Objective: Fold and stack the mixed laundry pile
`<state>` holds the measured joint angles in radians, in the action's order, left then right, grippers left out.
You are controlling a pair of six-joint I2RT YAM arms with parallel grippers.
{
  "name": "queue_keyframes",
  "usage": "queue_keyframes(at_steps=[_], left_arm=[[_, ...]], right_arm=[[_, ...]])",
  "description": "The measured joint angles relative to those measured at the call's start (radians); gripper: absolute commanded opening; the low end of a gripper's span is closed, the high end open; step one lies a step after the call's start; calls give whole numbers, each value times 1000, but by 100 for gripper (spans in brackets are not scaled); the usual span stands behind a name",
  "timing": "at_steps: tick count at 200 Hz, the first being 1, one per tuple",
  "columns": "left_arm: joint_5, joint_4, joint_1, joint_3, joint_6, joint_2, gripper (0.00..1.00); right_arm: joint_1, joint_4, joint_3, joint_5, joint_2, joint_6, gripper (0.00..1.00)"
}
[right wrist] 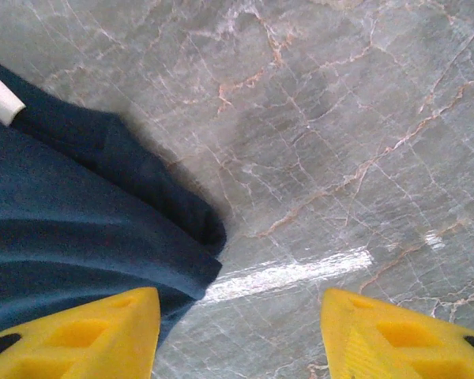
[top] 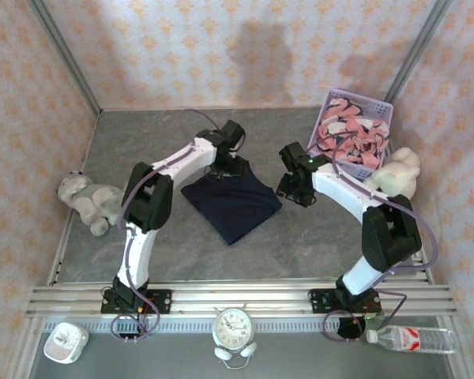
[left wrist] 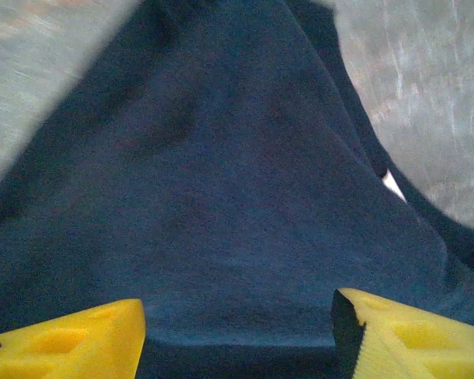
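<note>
The dark navy garment [top: 233, 204] lies folded into a rough square in the middle of the table. My left gripper [top: 225, 167] hovers at its far corner; in the left wrist view its yellow fingertips [left wrist: 71, 339] stand wide apart over the navy cloth [left wrist: 221, 181], open, with nothing between them. My right gripper [top: 294, 189] is just off the garment's right corner. It is open [right wrist: 241, 332] above bare table, with the navy garment's folded edge [right wrist: 79, 229] to its left. The salmon-pink printed garment [top: 347, 138] lies bunched in the basket.
The lavender basket [top: 379, 106] stands at the back right, with a cream plush toy [top: 396, 172] beside it. A grey plush toy [top: 91, 201] lies at the left wall. A clock [top: 235, 328] and a bottle [top: 411, 339] sit in front of the arm rail.
</note>
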<state>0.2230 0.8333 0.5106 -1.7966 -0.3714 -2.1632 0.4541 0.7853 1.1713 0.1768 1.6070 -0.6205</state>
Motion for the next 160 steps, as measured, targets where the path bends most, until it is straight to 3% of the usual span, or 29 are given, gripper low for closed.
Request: queue_keyframes(at_steps=[44,80,103,126,160], left_arm=[[-68,27,116,52,0,-19,71],[-83,51,101,39,-16,-51,70],[-72,61,32,-1,-48,-78,70],[-71,69,-95,-72,-58,-119,70],[-83,119,-293,-290,-48,-243,70]], right_arm=[[0,18,13,-25,-1,-33,74],[-6,58,45,-55,-1,-45,87],[-25,87,89,-82,-1,-47,93],[-58,107,134,-106,-1,-35,99],[-129,122,190,-122,2,-21,99]])
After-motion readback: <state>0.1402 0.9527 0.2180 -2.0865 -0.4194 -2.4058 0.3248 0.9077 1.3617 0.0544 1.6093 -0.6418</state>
